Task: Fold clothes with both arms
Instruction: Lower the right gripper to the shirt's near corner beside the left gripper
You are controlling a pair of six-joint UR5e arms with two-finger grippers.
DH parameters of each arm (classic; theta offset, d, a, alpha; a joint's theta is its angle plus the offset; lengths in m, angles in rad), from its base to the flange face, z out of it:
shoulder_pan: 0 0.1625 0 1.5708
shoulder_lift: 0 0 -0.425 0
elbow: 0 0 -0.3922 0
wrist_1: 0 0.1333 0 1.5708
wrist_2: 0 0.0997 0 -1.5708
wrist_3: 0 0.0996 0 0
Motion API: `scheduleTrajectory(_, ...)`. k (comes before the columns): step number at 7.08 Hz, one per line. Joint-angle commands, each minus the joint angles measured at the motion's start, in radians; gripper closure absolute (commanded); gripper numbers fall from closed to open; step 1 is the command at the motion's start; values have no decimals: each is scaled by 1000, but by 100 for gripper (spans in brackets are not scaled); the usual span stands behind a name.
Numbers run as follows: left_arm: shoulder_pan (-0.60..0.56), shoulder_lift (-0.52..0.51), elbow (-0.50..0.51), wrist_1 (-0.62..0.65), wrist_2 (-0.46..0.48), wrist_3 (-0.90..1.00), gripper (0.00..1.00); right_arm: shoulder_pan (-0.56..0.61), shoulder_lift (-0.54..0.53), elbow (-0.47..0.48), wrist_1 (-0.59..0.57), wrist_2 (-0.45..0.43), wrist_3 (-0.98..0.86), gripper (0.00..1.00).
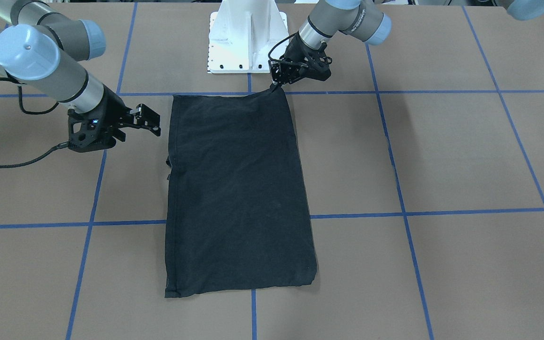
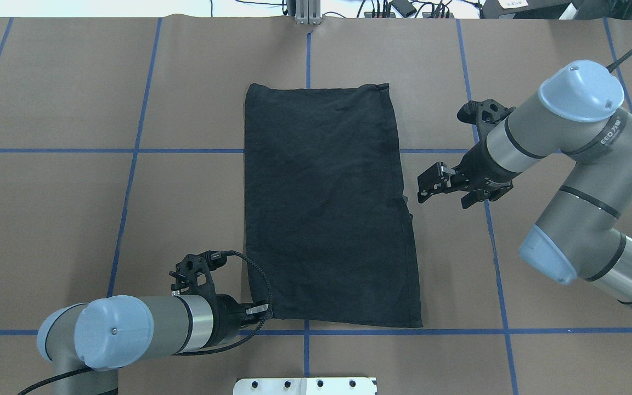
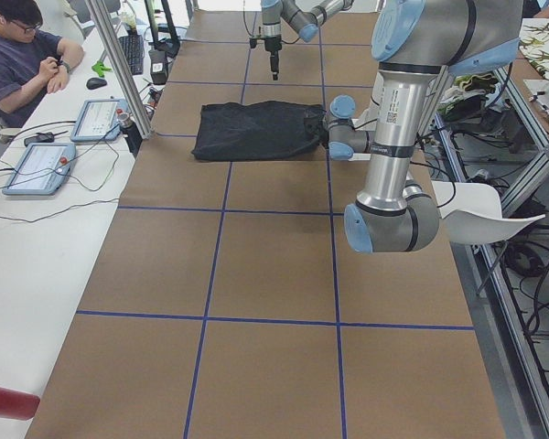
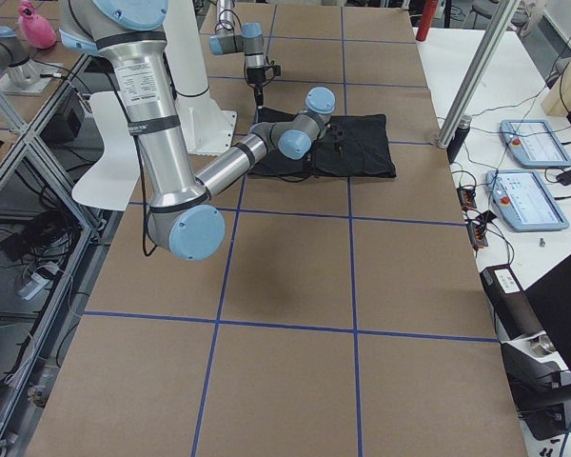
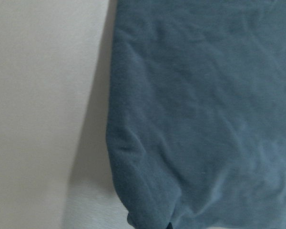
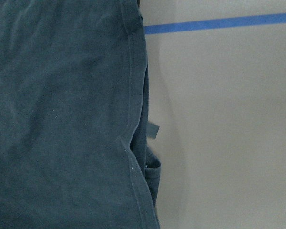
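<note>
**Black T-shirt lies in a long fold between two robot arms**

The black T-shirt lies flat in the middle of the table. It is already doubled into a long, narrow rectangle with the plain side up and no logo showing. One short end sits near the robot's base and the other at the far side. Along the edge on the robot's right, tucked layers and a small tab of cloth peek out from under the top layer.

The fabric looks thin, soft and light — likely to sag and crease wherever it goes unsupported. A clean next fold probably calls for pinching both corners of one short end, through every layer, and carrying them over together.

The left gripper is down at the near corner on the robot's left, its tip touching the cloth. Its fingers are clamped on that corner. The right gripper hovers just beside the shirt's long edge, roughly midway along, with its fingers spread and holding nothing.

Blue tape lines grid the brown surface, and the white pedestal base stands just behind the shirt's near end.
</note>
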Motion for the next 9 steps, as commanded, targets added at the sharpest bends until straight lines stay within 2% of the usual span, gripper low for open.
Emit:
scheduleTrajectory(1, -2, 2, -34, 1, 0, -1, 100, -88, 8, 24, 2, -37, 164, 1)
scheduleTrajectory(2, -2, 2, -38, 1, 1, -1, 100, -173, 7, 33, 30, -121, 241, 1)
scheduleTrajectory(3, -3, 0, -39, 9, 1, -1, 100, -247, 1, 21, 106, -175, 361, 1)
scheduleTrajectory(4, -9, 0, -39, 24, 3, 0, 100, -286, 1, 20, 113, -203, 426, 1)
scheduleTrajectory(9, -14, -10, -30, 26, 3, 2, 100, -314, -35, -20, 99, -223, 453, 1)
